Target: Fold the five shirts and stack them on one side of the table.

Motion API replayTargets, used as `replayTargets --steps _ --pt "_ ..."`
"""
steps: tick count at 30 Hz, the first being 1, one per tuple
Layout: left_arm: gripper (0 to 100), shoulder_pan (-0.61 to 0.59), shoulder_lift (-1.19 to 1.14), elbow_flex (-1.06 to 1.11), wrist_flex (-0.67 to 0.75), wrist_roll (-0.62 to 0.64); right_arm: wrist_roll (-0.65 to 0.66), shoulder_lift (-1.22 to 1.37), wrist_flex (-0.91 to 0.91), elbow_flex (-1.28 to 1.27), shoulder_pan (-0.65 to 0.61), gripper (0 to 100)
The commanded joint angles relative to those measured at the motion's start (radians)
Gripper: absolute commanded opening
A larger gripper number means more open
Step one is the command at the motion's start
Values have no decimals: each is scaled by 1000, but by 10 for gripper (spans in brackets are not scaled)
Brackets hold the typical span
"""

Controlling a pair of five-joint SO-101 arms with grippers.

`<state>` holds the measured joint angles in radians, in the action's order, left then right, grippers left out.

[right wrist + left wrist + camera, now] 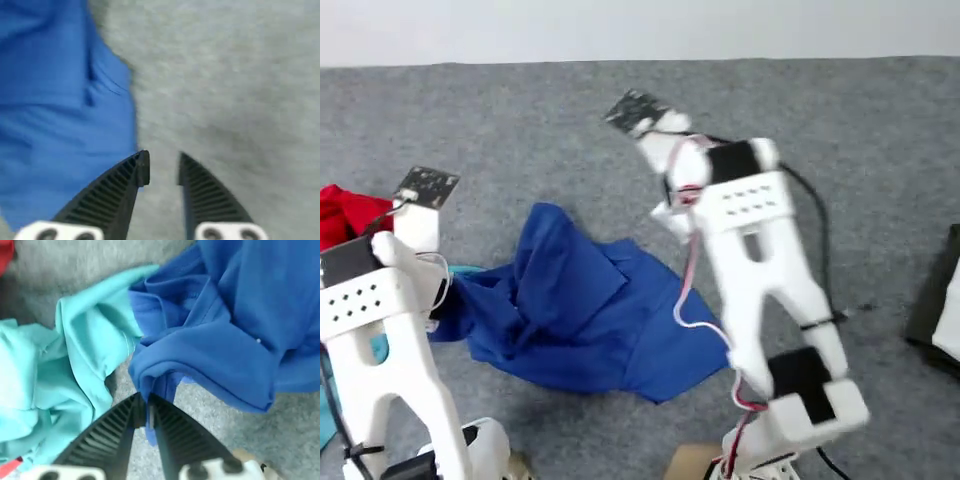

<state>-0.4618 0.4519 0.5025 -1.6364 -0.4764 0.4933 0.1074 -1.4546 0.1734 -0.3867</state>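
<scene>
**Blue cloth pinched at one end, loose at the other**

Blue shirt (590, 310) is lying crumpled in the middle of the grey felt table cover (520, 130), between the two arms; it is bunched into thick ridges, not spread flat. The left gripper (146, 405) is clamping a narrow fold at the shirt's edge, jaws closed tight on the cloth; the teal shirt (75, 355) is lying just beside that fold and touching the blue one. The right gripper (162, 165) is hanging with its jaws apart and nothing between them, over bare felt at the opposite edge of the blue shirt; one fingertip is sitting right at the hem. A red shirt (345, 215) is showing at the table's far left, behind the left arm; something dark (935, 300) is resting at the right edge (whether it is folded shirts, I cannot tell).

Judging from this, the folding of this shirt is barely beginning. Risks are plain: the left pinch is holding so little cloth that a pull may be slipping it free; any drag toward the left could be catching the teal shirt and hauling it along; the right jaws, closing where they are, may be grabbing felt or air instead of the hem, leaving the shirt twisted and not stretched.
</scene>
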Motion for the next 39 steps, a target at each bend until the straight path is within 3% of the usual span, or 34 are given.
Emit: replayTargets --steps 1,6,15,39 --pt "3 -32 34 12 26 -6 -227 71 33 15 -104 190" --pt "3 -46 34 13 28 -6 -411 176 128 15 -226 205" --pt "3 -48 34 15 46 -6 -508 278 186 15 -303 236" --pt "3 -46 34 15 49 -6 -517 403 183 17 -361 217"
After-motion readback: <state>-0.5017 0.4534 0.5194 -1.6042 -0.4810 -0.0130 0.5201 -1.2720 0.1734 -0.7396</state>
